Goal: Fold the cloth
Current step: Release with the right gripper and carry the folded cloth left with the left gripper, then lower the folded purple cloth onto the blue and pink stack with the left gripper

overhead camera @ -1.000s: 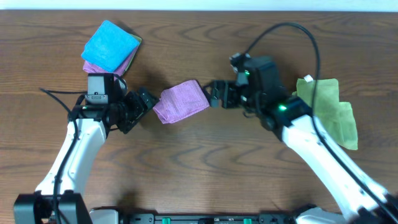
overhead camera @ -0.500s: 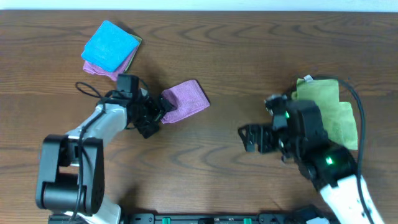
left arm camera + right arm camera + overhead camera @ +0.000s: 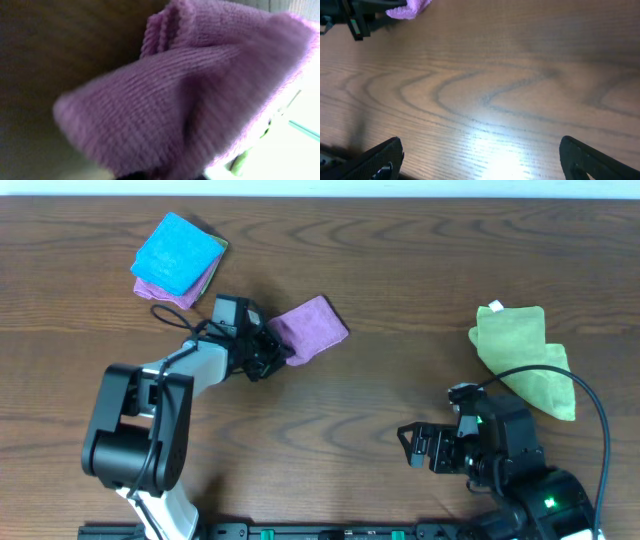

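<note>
Cloth: a lilac-purple terry cloth [image 3: 312, 328] is seen folded into a compact, tilted rectangle on the wooden table [image 3: 400, 270], left of the table's middle and toward the far edge.
Cloth, close up: in the left wrist view the frame is almost filled by the cloth [image 3: 200, 90]. Layered edges are shown at the top and a rounded fold bulges toward the camera.
Cloth, from the right wrist: only a small purple corner [image 3: 409, 8] is caught at the top left of that view.
Left gripper: the left gripper [image 3: 280, 352] is closed tight, and the near-left edge of the cloth is pinched between its jaws. The arm is stretched low across the table from the left.
Right gripper: the right gripper [image 3: 412, 446] is spread as wide as it goes and nothing is held. It is placed over bare wood near the front right, well apart from the cloth. Its two dark fingers [image 3: 382, 160] are seen at the lower corners of the right wrist view, with only table grain between them.
Green cloth: a lime-green cloth [image 3: 525, 360] with a white tag [image 3: 494, 307] is laid crumpled at the right side, beyond the right arm.
Blue cloth: a bright blue cloth [image 3: 177, 253] is set at the far left on top of another purple cloth [image 3: 160, 290], just beyond the left arm.
</note>
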{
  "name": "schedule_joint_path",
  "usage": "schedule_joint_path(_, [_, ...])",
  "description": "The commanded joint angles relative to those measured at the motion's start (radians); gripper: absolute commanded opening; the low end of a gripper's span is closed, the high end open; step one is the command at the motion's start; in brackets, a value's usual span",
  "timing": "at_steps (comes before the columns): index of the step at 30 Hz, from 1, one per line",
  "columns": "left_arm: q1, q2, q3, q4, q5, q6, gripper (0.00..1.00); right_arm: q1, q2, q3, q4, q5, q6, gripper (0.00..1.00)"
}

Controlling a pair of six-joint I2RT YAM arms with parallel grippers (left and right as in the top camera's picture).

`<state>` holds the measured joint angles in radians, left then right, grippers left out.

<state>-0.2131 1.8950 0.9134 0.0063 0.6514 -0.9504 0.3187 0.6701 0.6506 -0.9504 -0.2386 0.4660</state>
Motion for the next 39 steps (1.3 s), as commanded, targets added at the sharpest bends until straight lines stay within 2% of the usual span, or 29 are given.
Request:
schedule_joint_path(1, [-0.004,0.011,-0.009,0.068,-0.029,-0.007,0.06,-0.007,-0.004,-0.008,-0.007,-0.005,0.021,0.99])
schedule_joint_path(6, [0.019,0.003,0.032,0.212,0.005,-0.005,0.06,-0.007,-0.004,-0.008,-0.007,-0.005,0.020,0.99])
schedule_joint_path(11, [0.060,-0.011,0.196,0.202,0.003,0.012,0.06,-0.007,-0.004,-0.008,-0.007,-0.005,0.020,0.99])
schedule_joint_path(18, [0.137,-0.011,0.529,-0.025,-0.084,0.129,0.06,-0.007,-0.004,-0.008,-0.007,-0.005,0.020,0.99])
schedule_joint_path(24, [0.217,-0.011,0.693,-0.186,-0.220,0.262,0.06,-0.007,-0.004,-0.008,-0.007,-0.005,0.020,0.99])
schedule_joint_path(33, [0.351,-0.010,0.719,-0.173,-0.267,0.367,0.06,-0.007,-0.004,-0.008,-0.007,-0.005,0.020,0.99])
schedule_joint_path(39, [0.381,-0.001,0.719,-0.120,-0.286,0.413,0.06,-0.007,-0.004,-0.008,-0.008,-0.005,0.020,0.99])
